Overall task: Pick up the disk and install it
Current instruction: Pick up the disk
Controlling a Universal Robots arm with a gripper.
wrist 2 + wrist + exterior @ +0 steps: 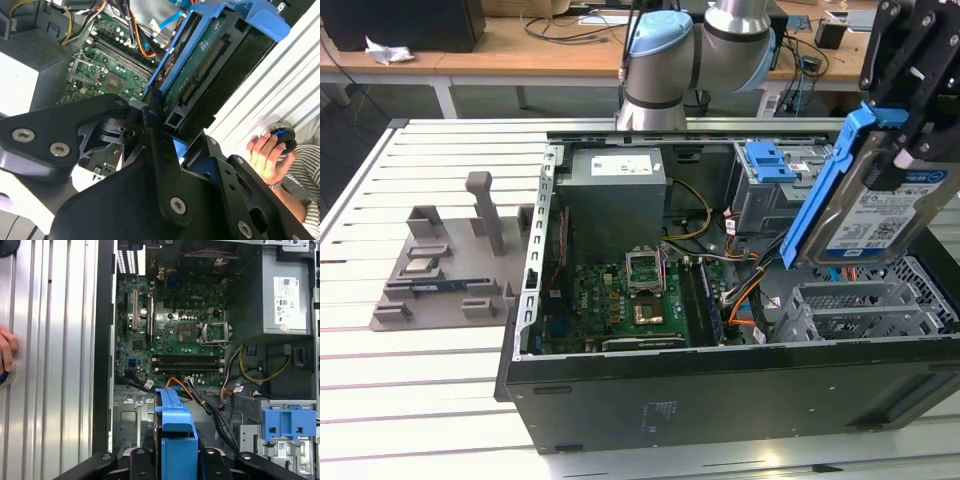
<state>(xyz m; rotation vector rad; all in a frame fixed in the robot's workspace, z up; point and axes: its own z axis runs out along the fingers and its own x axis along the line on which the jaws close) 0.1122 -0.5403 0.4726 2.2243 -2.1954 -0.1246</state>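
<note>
The open computer case (pixel 620 400) lies on the slatted desk (pixel 420 400), under the tool (pixel 910 125). The tool is closed tight on the disk (pixel 880 210), which hangs tilted just below it, above the case's drive cage (pixel 860 310). The second wrist view shows the disk's circuit-board face and a person's hand (pixel 267 155) resting on a dark knob (pixel 282 137) beside the case.
</note>
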